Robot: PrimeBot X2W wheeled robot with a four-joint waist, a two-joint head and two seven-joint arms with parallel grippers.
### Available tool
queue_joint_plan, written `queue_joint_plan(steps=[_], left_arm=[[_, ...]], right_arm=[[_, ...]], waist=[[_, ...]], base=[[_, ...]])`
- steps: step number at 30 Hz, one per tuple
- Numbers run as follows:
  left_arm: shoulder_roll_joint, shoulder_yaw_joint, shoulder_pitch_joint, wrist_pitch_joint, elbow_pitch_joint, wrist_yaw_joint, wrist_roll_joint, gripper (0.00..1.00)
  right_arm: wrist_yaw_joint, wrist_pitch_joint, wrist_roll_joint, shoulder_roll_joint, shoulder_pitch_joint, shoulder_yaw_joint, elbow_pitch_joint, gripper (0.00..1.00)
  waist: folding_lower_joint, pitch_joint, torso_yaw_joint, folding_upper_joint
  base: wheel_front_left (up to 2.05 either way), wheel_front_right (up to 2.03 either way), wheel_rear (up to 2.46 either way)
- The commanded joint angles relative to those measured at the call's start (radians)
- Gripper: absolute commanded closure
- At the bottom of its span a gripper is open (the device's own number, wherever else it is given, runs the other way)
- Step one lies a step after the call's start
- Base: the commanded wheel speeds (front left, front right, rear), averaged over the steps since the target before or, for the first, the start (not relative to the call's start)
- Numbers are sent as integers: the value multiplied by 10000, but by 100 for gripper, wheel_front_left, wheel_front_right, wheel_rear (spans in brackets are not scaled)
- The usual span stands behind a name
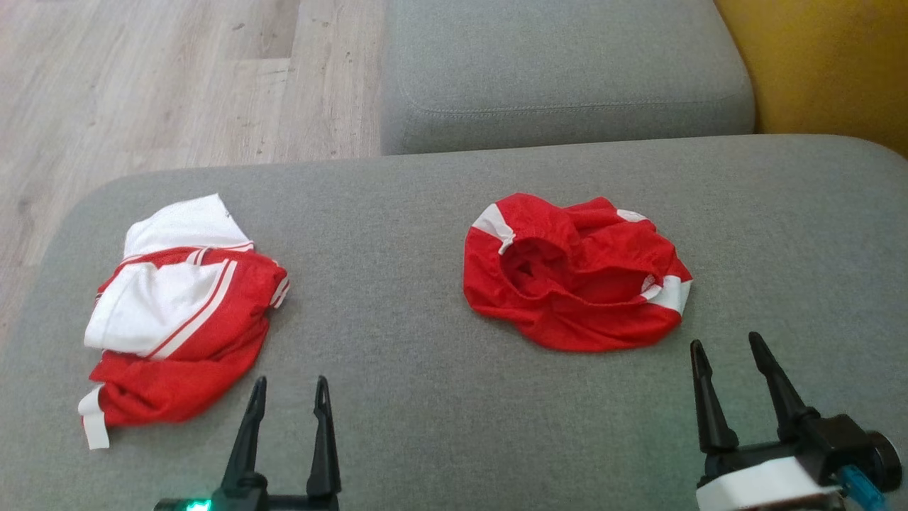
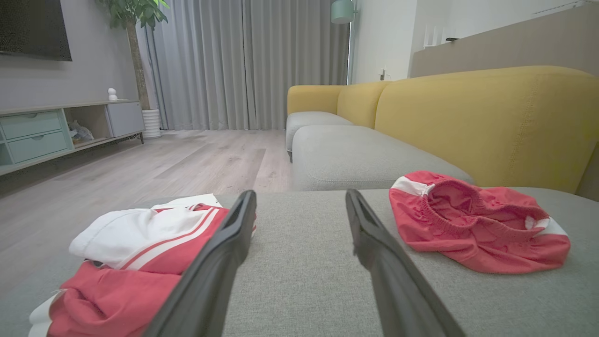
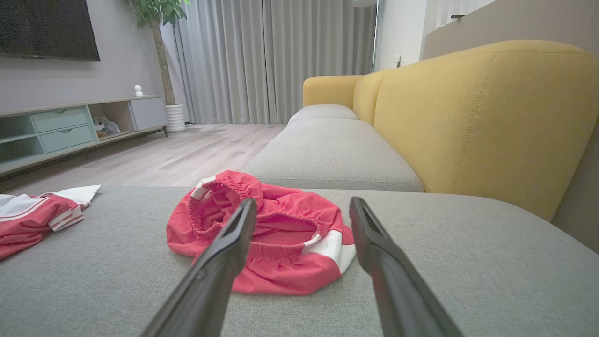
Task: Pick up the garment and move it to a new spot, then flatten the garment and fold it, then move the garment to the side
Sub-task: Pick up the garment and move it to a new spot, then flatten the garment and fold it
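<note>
By my reading nothing is begun: the red garment (image 1: 574,273) lies crumpled on the cushion (image 1: 425,426) near the right gripper (image 1: 727,341), which like the left gripper (image 1: 291,381) gapes wide and empty, so lifting, flattening, folding and setting aside all remain.

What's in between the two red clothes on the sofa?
Nothing but bare grey cushion. The head view shows it between the red and white clothes on the left and the crumpled red shorts on the right.
</note>
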Motion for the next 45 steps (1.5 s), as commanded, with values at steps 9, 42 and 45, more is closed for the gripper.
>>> queue_joint_plan(steps=[9, 42, 45], left_arm=[[-29, 257, -236, -93, -152, -54, 258, 0], [-30, -2192, -4359, -93, 3115, -1246, -260, 0], [-30, -2938, -5570, 282, 4137, -1364, -615, 0]], right_arm=[[-7, -55, -42, -58, -261, 351, -259, 0], [-7, -55, 121, -58, -1270, 1322, -919, 0], [-7, -55, 77, -58, -1443, 1423, -947, 0]], waist=[[0, 15, -27, -1], [0, 2152, -3703, -1], [0, 2518, -4153, -1]], base=[[0, 0, 0], [0, 0, 0], [0, 0, 0]])
